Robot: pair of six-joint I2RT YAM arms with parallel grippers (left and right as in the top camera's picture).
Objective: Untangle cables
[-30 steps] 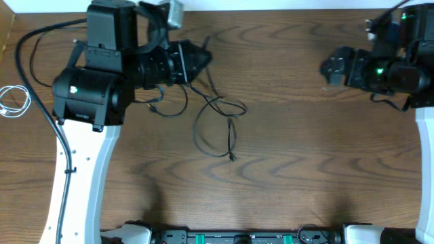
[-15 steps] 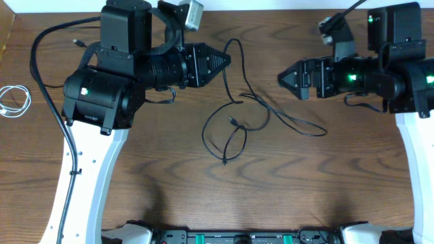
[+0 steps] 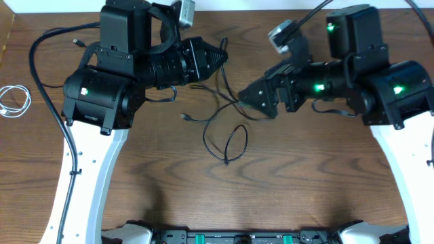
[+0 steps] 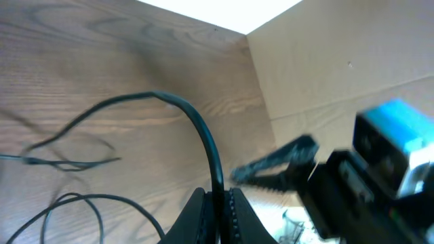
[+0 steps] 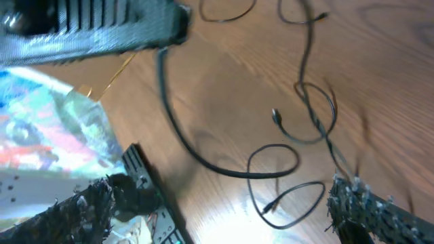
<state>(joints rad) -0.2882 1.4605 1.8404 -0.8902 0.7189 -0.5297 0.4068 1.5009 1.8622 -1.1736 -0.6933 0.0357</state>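
**Left tool pinches a black cable, right tool stands wide open beside the tangle**

At the far left edge of the wooden worktop lies the white cable. It is folded in a small loose coil, well apart from everything else, and no tool touches it.

To the right of it, the left arm reaches over the upper middle of the worktop. The left tool is fully closed. In its wrist view the two fingers are pressed together on one strand of black cable. This strand rises from the fingertips in an arc and bends down to the left, toward the worktop.

The black cables lie near the centre of the worktop, below and between the two tools, as a loose tangle. There is a narrow loop at the lower end and a wider curve to its left. A free end with a small plug points left. The strands cross one another just below the left tool, and it cannot be told which strand belongs to which cable.

On the right, the right tool points left toward the left tool, just beside the upper part of the tangle. Its fingers are spread wide and it holds nothing. In its wrist view they stand at the two bottom corners, with the cable loops lying on the worktop between and beyond them.
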